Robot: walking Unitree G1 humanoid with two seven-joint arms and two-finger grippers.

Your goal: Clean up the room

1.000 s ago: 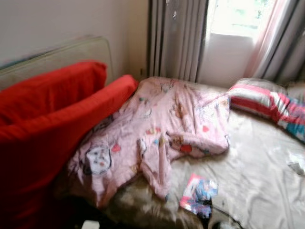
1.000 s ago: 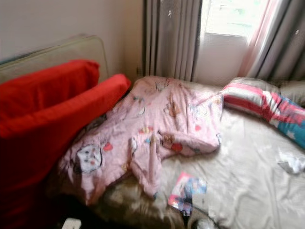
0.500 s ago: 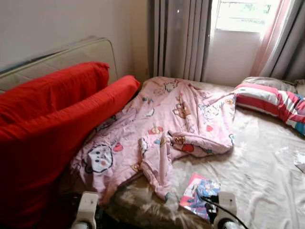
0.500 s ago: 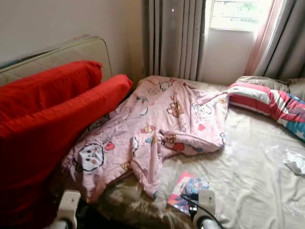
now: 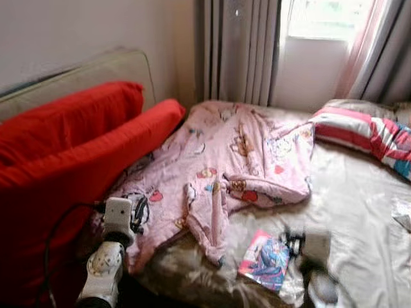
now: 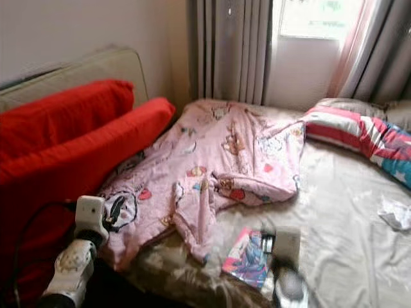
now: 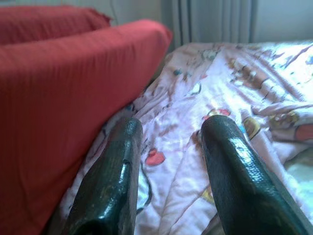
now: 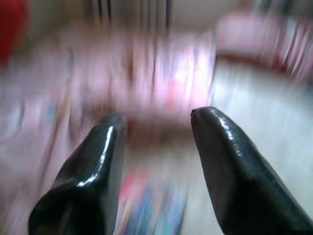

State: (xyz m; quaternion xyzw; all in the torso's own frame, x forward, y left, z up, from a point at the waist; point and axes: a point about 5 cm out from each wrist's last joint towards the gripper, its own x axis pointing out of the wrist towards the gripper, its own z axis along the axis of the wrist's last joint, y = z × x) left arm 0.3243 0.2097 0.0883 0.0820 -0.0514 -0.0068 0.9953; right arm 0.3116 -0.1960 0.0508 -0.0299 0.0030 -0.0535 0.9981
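Over the rumpled pink cartoon-print blanket we hold the left gripper, and over the bed sheet by the colourful booklet the right, both with fingers apart, probably readying a grab.

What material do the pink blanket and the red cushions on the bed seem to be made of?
The pink blanket looks like thin, soft printed cotton: it creases finely and carries cartoon prints. The red cushions appear covered in matte woven fabric; the left wrist view shows faint weave texture and no shine.
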